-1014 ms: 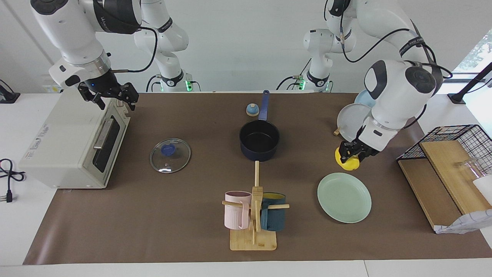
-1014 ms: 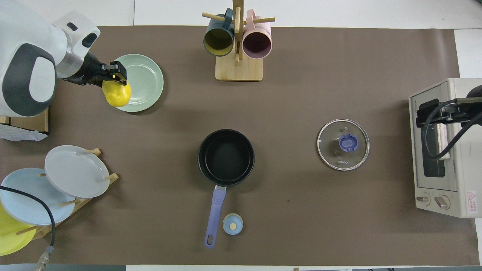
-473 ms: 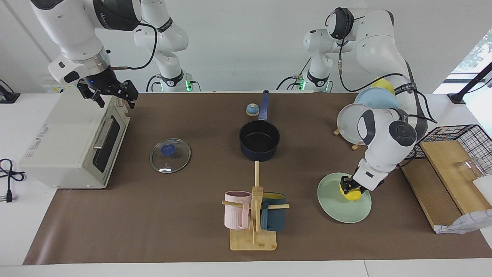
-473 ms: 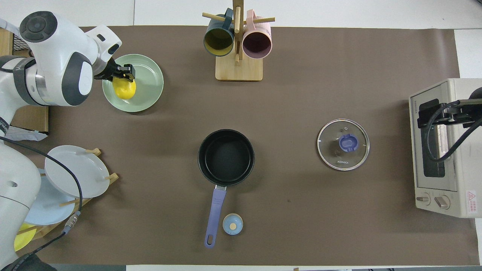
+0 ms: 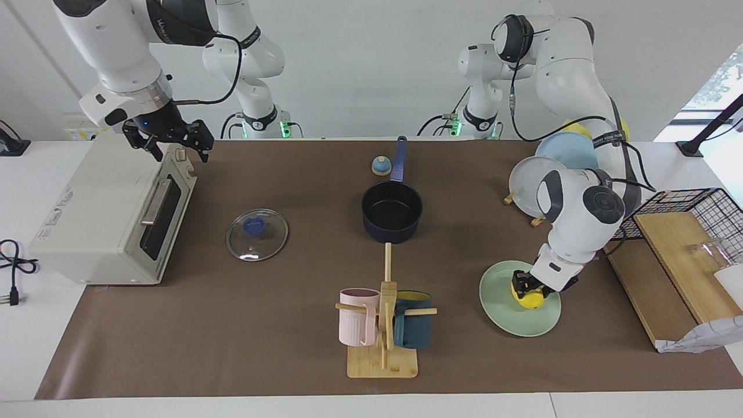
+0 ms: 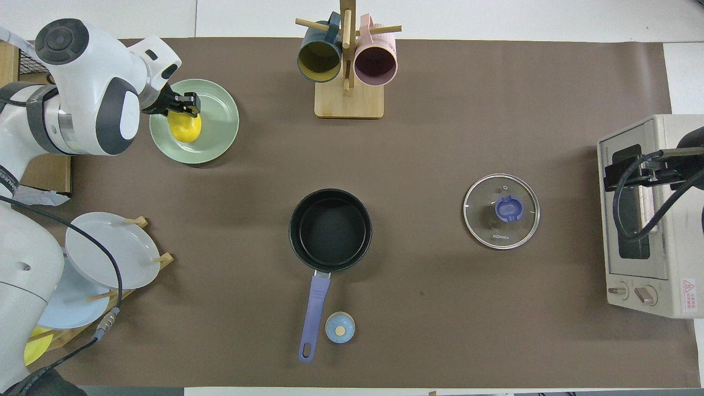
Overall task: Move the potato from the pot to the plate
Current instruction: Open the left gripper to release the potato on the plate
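Observation:
The yellow potato [image 5: 531, 298] sits low on the mint-green plate [image 5: 499, 302], on the part nearest the left arm's end of the table. It also shows in the overhead view [image 6: 185, 127] on the plate [image 6: 217, 126]. My left gripper [image 5: 524, 286] is shut on the potato from above, over the plate [image 6: 183, 104]. The navy pot [image 5: 392, 212] stands mid-table with nothing inside it [image 6: 330, 230], its blue handle pointing toward the robots. My right gripper [image 5: 169, 142] is open and empty in the air over the toaster oven's top edge.
A toaster oven [image 5: 110, 215] stands at the right arm's end. A glass lid [image 5: 256, 234] lies between it and the pot. A mug rack [image 5: 383, 325] stands farther from the robots than the pot. A plate rack [image 5: 531, 180] and a wire basket [image 5: 691, 209] are at the left arm's end.
My left gripper carried the potato from above the table beside the plate down onto the plate. My right gripper shifted slightly over the toaster oven.

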Controlling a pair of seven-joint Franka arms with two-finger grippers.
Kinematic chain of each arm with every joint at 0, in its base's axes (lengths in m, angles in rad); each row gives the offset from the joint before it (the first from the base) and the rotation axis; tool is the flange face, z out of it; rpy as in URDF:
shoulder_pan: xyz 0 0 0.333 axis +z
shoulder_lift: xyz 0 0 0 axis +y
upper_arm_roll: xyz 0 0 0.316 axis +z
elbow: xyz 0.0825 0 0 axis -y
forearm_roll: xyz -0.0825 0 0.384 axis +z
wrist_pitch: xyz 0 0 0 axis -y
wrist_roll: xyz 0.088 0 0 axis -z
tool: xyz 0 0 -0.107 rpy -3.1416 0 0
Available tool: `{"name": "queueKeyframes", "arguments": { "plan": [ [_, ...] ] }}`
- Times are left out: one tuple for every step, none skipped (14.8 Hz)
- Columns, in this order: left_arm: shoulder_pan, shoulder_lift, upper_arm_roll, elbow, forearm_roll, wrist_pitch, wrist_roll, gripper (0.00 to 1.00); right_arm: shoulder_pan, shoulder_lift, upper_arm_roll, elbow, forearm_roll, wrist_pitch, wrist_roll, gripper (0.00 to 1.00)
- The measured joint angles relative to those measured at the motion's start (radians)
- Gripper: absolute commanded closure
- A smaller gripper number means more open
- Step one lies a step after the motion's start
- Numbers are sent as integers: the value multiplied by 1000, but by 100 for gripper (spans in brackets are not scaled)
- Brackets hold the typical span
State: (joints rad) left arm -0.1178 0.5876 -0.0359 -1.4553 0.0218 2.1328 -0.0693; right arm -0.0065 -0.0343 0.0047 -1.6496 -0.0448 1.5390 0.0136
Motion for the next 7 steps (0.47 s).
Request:
{"name": "queueKeyframes", "arguments": {
  "plan": [
    [0, 0, 0, -1, 0, 0, 1, 0, 0, 0, 0, 0, 0, 0, -3, 0],
    [0, 0, 0, -1, 1, 0, 2, 0, 0, 0, 0, 0, 0, 0, -11, 0],
    [0, 0, 1, -1, 1, 0, 2, 0, 0, 0, 0, 0, 0, 0, -21, 0],
    [0, 0, 1, -1, 1, 0, 2, 0, 0, 0, 0, 0, 0, 0, -27, 0],
    [1, 0, 2, 0, 1, 0, 2, 0, 0, 0, 0, 0, 1, 0, -30, 0],
    [3, -1, 2, 2, 1, 0, 2, 0, 0, 0, 0, 0, 1, 0, -31, 0],
    [5, -6, 2, 6, 1, -4, 2, 0, 0, 0, 1, 0, 1, 0, -31, 0]
  ]
}}
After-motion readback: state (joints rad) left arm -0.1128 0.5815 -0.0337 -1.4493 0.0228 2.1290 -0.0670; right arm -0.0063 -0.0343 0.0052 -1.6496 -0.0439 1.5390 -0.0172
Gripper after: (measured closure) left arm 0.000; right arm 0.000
